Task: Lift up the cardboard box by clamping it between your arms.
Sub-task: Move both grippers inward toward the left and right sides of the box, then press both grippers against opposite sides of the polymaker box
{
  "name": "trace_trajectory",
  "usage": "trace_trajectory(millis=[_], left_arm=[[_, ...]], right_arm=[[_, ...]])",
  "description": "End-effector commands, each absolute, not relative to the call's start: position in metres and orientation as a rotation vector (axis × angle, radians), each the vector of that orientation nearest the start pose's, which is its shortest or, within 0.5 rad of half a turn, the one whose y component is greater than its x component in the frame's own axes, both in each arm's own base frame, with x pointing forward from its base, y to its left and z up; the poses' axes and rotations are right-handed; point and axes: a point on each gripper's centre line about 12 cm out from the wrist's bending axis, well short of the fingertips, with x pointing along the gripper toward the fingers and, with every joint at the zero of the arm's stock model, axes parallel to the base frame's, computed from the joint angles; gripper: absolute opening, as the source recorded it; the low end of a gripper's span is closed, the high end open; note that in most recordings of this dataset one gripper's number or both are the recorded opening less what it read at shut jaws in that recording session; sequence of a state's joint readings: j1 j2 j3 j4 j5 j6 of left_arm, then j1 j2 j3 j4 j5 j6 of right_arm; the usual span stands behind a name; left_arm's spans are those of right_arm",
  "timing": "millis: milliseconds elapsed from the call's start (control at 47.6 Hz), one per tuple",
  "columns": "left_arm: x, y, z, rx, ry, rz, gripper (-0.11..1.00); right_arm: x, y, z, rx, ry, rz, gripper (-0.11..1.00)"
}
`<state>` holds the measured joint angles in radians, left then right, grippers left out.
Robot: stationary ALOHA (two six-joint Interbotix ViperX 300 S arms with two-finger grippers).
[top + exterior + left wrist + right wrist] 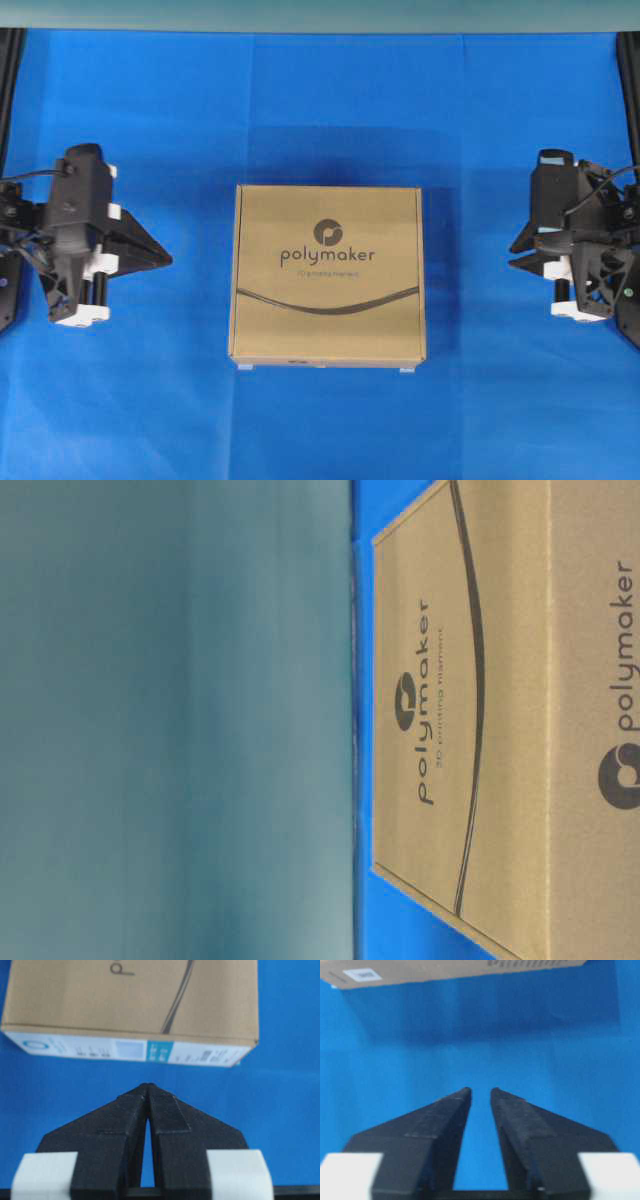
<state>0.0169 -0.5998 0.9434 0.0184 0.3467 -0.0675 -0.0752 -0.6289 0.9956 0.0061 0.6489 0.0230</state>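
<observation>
The cardboard box (328, 275) lies flat in the middle of the blue cloth, tan with a dark "polymaker" logo and a curved line; it also fills the right of the table-level view (500, 730). My left gripper (169, 259) points at the box's left side from a short distance away, shut, its tips touching (148, 1085), with the box (130, 1000) ahead of it. My right gripper (511, 256) stands farther off on the box's right side, open a little with nothing between its fingers (480, 1091). Only the box's edge (445, 970) shows at the top of that view.
A blue cloth (320, 120) covers the whole table. Black frame posts (10, 60) stand at the far corners. A grey-teal wall (170, 720) fills the left half of the table-level view.
</observation>
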Motion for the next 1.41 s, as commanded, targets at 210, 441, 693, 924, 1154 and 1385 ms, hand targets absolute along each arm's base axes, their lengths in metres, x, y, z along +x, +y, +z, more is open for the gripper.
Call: trace_trajectory(millis=[210,441,693,924,1154,1385], left_arm=[[0.259,0.004,0.229,-0.05,0.72,0.037,0.31],[0.258,0.005,0.206,-0.068,0.797,0.049,0.88],[0.269,0.005,0.177,-0.067,0.85,0.05,0.89],[0.284,0.008,0.155,-0.063,0.829,0.051,0.89],[0.297,0.008,0.141,-0.06,0.8,0.048,0.89],[0.306,0.01,0.133,-0.062,0.797,0.051,0.89]], right_arm=[[0.219,-0.02,0.193,0.05,1.038,-0.081,0.68],[0.216,-0.022,0.181,0.033,1.077,-0.076,1.0],[0.216,-0.022,0.154,0.038,1.061,-0.082,1.0],[0.228,-0.024,0.131,0.03,1.02,-0.081,1.0],[0.247,-0.026,0.117,0.025,0.99,-0.081,1.0],[0.268,-0.028,0.113,0.021,0.978,-0.078,1.0]])
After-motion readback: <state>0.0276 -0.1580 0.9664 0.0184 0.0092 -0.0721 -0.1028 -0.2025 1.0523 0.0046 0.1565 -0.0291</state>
